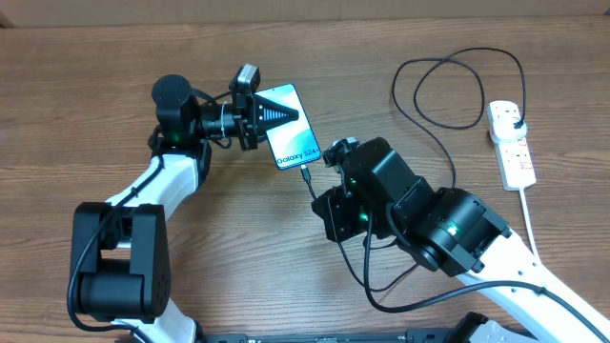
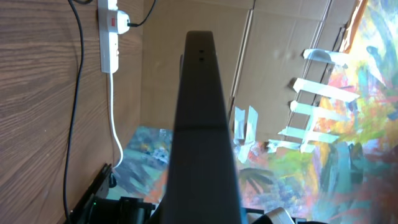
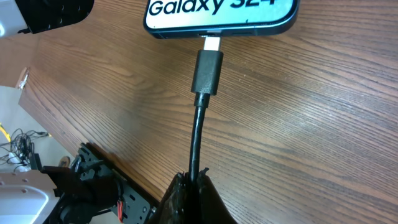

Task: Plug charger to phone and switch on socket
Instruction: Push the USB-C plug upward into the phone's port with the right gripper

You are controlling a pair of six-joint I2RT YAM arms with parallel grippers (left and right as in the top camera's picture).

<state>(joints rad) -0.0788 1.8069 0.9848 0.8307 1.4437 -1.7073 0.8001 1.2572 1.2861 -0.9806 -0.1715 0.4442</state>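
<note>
We are seating the charger (image 3: 206, 70) in the phone (image 1: 291, 131), which is held up above the desk (image 1: 95, 76). Its tip is entering the phone's port, with metal partly showing. The right pincer (image 3: 191, 183) is clamping the cable a little back from the phone. The left pincer (image 1: 255, 116) is closed on the phone's side edge. Next, we judge, comes a straight push into the phone, then the socket (image 1: 512, 143), well apart from the phone.

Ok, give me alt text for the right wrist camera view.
The charger's connector meets the phone's bottom port, its metal tip partly showing. The right end effector grips the black cable below, over a wooden table.
</note>
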